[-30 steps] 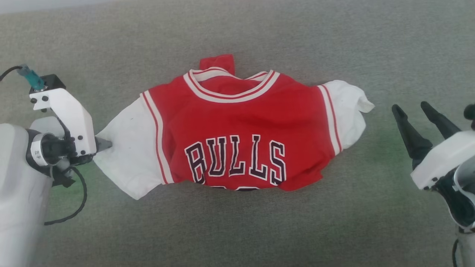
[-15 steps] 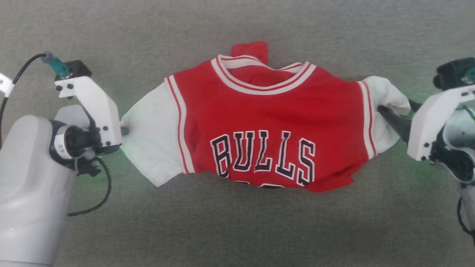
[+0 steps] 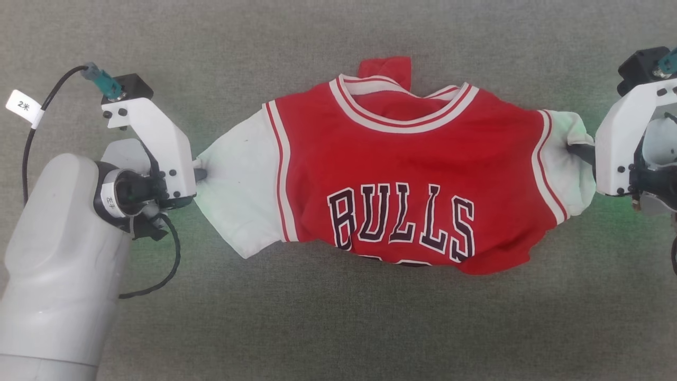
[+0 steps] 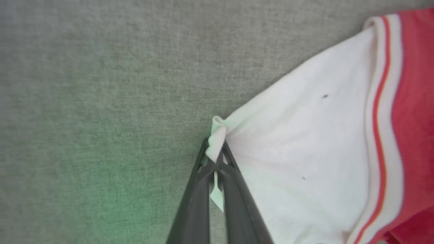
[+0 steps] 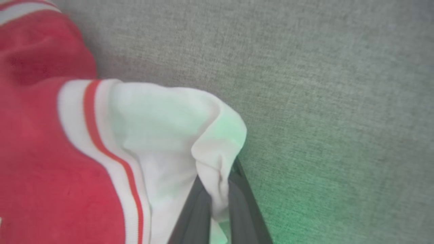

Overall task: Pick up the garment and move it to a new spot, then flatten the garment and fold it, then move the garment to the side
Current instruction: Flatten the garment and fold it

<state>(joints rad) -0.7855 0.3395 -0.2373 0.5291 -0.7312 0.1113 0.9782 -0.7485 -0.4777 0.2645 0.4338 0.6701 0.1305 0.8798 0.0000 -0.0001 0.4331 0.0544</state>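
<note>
Fingers (image 4: 193,206) pinch the garment (image 3: 412,153) sleeves, wrist views; head view: BULLS lettering (image 3: 402,222).

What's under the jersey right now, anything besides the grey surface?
The jersey lies on the grey fabric surface. A red flap pokes out from behind its collar, and its bottom folds under below the lettering. Anything beneath its body is covered.

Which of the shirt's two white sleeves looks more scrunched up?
The right sleeve, on the robot's right side: bunched into folds, while the left sleeve spreads wide and fairly flat.
</note>
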